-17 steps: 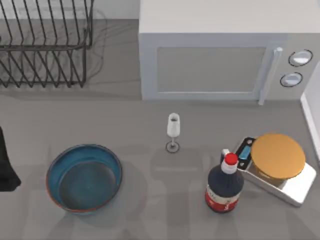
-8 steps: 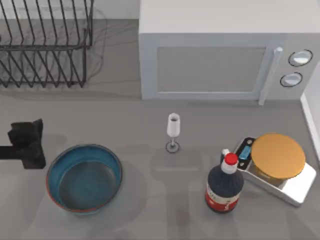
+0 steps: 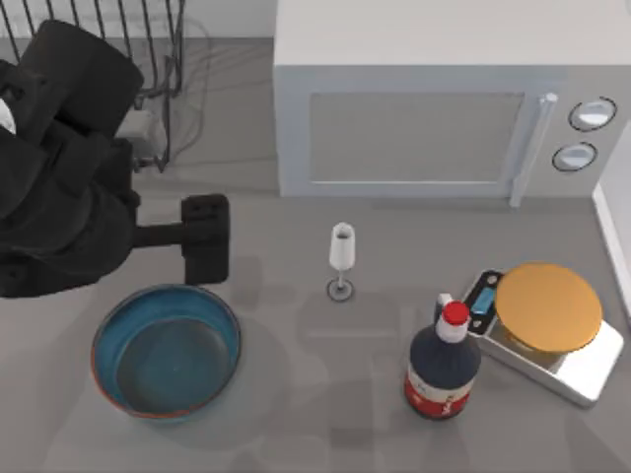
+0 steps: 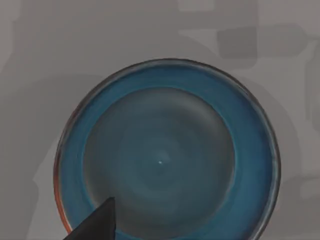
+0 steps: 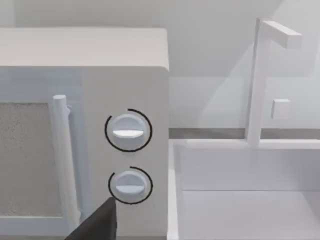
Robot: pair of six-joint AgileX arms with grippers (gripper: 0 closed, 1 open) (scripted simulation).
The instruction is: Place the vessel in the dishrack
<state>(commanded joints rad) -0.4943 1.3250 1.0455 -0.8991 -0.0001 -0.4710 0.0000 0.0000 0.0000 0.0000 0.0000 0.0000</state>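
We see our left arm reaching in from the left side of the tabletop [image 3: 296, 414], its dark bulk covering much of the far-left corner. Our left tool [image 3: 206, 252] hangs just beyond the far rim of the vessel [image 3: 166, 351], above the bare surface between the vessel and the dishrack [image 3: 158, 59]. From the top view we cannot tell whether its fingers are spread or pressed together, and nothing sits between them.

The vessel rests upright on the near-left part of the tabletop, blue inside with a thin reddish rim, and nothing lies in it. In the left wrist view the vessel [image 4: 165, 155] lies straight below the camera, and one dark fingertip [image 4: 97, 222] juts over its rim at the picture's edge.

The dishrack stands at the far-left corner, well apart from the vessel and partly hidden by our left arm.

To the right of the rack stands a white microwave [image 3: 424, 108] along the far edge. In front of it stands a small clear stemmed glass [image 3: 341, 258], upright, near the middle. Farther right and nearer stands a dark bottle with a red cap [image 3: 444, 365], just beside a kitchen scale with a round golden plate [image 3: 547, 307].

The right wrist view faces the microwave's two dials [image 5: 128, 130] and a white sink [image 5: 250, 200]; a dark fingertip [image 5: 97, 225] of our right tool shows there, and we cannot tell that tool's state.
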